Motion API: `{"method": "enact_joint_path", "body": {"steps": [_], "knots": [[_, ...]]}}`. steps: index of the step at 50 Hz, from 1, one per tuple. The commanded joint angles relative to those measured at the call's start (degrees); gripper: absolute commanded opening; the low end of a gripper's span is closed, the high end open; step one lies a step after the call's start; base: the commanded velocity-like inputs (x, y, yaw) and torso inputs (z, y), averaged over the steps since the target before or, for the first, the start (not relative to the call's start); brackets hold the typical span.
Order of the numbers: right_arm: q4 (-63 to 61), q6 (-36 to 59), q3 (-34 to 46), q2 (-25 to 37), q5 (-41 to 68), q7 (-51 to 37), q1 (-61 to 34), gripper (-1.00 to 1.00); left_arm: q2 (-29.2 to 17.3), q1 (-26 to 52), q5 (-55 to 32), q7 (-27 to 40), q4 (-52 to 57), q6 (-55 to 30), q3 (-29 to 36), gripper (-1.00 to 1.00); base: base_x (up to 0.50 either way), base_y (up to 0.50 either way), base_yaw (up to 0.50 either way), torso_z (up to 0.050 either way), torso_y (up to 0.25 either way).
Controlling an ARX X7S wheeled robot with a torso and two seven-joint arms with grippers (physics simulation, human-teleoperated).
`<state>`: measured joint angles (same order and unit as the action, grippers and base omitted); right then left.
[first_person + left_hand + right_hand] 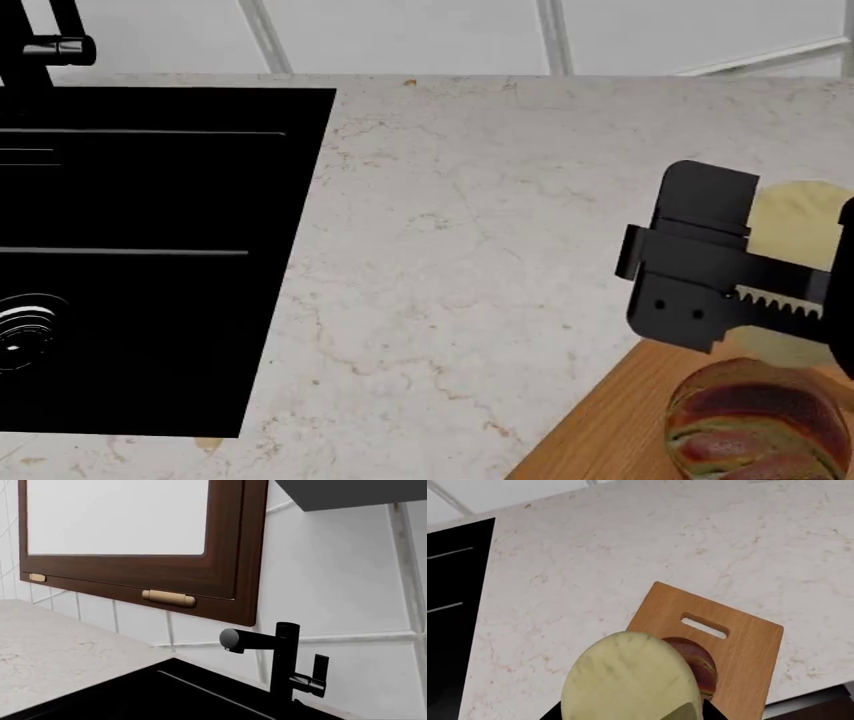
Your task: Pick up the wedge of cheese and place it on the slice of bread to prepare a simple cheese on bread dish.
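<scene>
Here, bread (758, 428) on board (601, 425).

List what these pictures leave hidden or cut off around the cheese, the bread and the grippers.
- Left gripper: in no view; its wrist view shows only the faucet and cabinet.
- Right gripper: head view cuts it at the edge; wrist view shows only finger tips beside the wedge of cheese.
- Slice of bread: mostly hidden behind the cheese in the wrist view.
- Cutting board: cut off in the head view.
</scene>
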<state>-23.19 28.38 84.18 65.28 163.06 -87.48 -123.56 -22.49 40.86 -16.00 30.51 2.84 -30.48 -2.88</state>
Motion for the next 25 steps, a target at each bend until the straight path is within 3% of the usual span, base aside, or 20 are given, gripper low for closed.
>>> {"method": "enact_joint_path", "body": {"steps": [1, 16, 25], "knots": [[7.02, 7.60, 0.12, 0.42, 2.09, 0.22, -3.27, -1.00, -0.06, 0.11, 0.07, 0.26, -0.07, -0.27, 0.20, 1.00, 0.00, 0.00, 0.00, 0.000, 0.000], [15.62, 16.76, 2.07, -2.02, 4.00, 1.00, -4.06, -1.00, -0.12, 0.06, -0.14, 0.82, 0.94, -1.23, 0.19, 1.00, 0.00, 0.00, 0.00, 0.000, 0.001], [16.80, 16.54, 2.72, -2.22, -0.30, 8.46, 1.63, -1.00, -0.11, 0.05, -0.23, 1.04, 1.15, -1.28, 0.11, 1.00, 0.00, 0.00, 0.00, 0.000, 0.000]]}}
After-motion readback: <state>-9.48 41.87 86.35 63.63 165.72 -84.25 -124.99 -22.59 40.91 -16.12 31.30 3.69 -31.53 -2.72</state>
